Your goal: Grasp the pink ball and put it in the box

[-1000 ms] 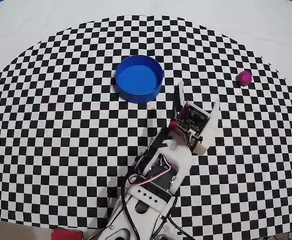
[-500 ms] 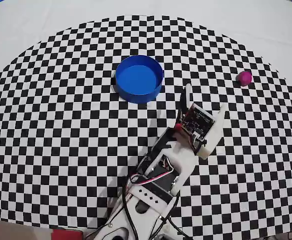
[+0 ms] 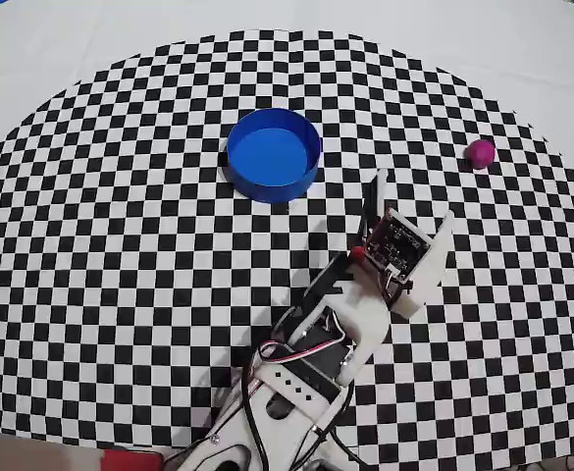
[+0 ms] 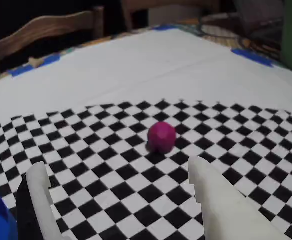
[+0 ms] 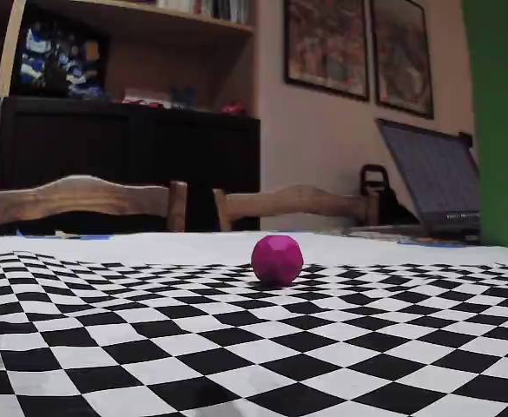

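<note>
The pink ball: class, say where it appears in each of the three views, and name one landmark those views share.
Overhead view: pink ball far right, near the checkered mat's edge.
Wrist view: ball at centre, beyond the open gripper.
Fixed view: ball at centre, resting on the mat.
Shared landmark: the checkered mat.

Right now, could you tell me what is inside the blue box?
Nothing visible: in the overhead view the box shows only its bare blue bottom. The near inner wall hides a thin strip of floor. The pink ball sits outside on the checkered mat.
</note>
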You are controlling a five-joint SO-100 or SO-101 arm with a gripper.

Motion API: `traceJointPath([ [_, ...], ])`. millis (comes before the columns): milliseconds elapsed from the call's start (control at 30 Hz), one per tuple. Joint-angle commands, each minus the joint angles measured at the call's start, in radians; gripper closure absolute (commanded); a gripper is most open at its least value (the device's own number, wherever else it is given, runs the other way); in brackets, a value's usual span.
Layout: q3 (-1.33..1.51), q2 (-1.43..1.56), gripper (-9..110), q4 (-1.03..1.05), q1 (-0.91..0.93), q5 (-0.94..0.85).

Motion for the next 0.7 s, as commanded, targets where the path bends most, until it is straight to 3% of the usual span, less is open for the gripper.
traceJointPath([
  [0,0.008,-0.011,68,-0.017,0.012,-0.006],
  [667,-0.009,-0.106,69,-0.071,0.014,-0.006],
])
